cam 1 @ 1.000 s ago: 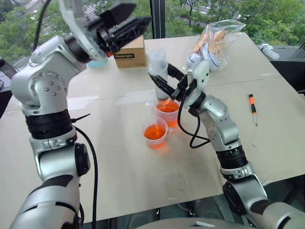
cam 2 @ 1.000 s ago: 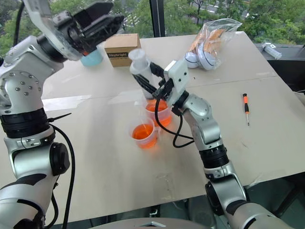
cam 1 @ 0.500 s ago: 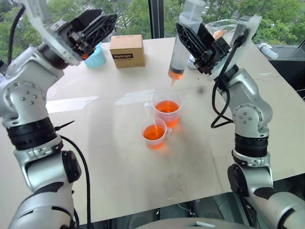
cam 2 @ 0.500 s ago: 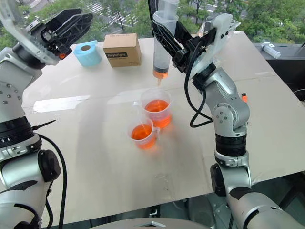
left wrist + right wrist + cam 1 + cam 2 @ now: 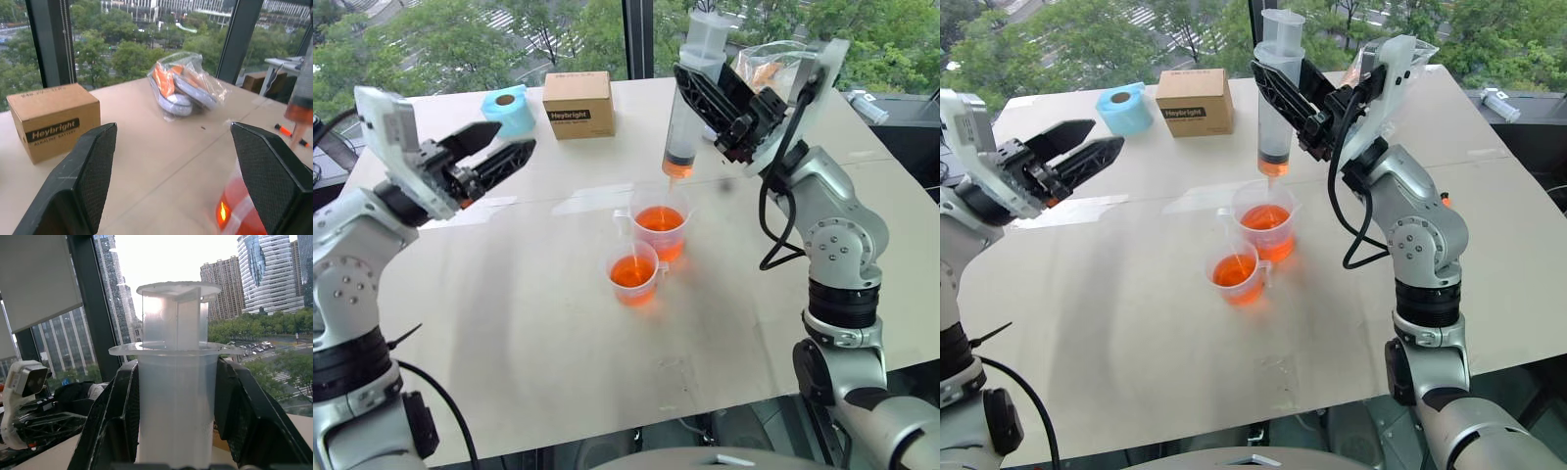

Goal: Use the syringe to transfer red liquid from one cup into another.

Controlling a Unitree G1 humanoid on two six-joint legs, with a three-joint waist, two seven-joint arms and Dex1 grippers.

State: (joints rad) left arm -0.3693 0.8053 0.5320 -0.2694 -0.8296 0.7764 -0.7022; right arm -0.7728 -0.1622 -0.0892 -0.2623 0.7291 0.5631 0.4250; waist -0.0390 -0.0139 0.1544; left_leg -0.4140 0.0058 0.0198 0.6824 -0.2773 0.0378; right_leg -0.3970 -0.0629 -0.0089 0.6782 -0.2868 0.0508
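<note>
Right gripper [image 5: 1304, 103]: clamped on upright syringe [image 5: 1274, 113], tip above the taller cup [image 5: 1264, 221].
Left gripper [image 5: 1087, 153]: fingers apart, empty, far left.

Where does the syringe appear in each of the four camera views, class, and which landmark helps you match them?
Left eye view: syringe upright at top centre, held in the right hand, tip above the taller cup.
Right eye view: top centre, same pose.
Left wrist view: its orange-filled tip at the right edge.
Right wrist view: barrel centred.
Shared landmark: the brown Heybright box.
</note>
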